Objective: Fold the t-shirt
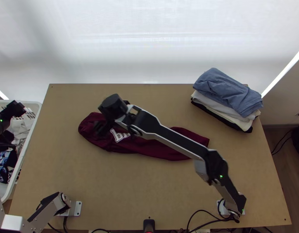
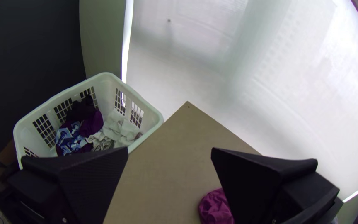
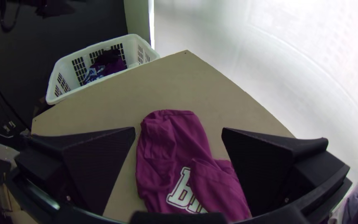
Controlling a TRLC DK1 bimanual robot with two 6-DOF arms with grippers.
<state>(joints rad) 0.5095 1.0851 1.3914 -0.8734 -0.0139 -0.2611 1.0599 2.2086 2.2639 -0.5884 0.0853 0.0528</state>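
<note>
The maroon t-shirt [image 1: 165, 145] lies gathered into a long folded strip across the middle of the table, white lettering near its left part. Above its left end is my right gripper [image 1: 99, 128], on the arm that crosses over the shirt. In the right wrist view the right gripper [image 3: 179, 137] is open, the shirt [image 3: 175, 145] visible between and below its fingers. My left gripper [image 1: 19, 108] hangs over the basket at the left. The left wrist view has the left gripper [image 2: 169, 153] open with nothing held, and a bit of the shirt [image 2: 216, 207] beside one finger.
A white laundry basket [image 1: 35, 106] with mixed clothes stands off the table's left edge. A stack of folded clothes, blue on top [image 1: 227, 91], sits at the table's back right corner. Bare tabletop [image 1: 122, 186] lies in front of the shirt.
</note>
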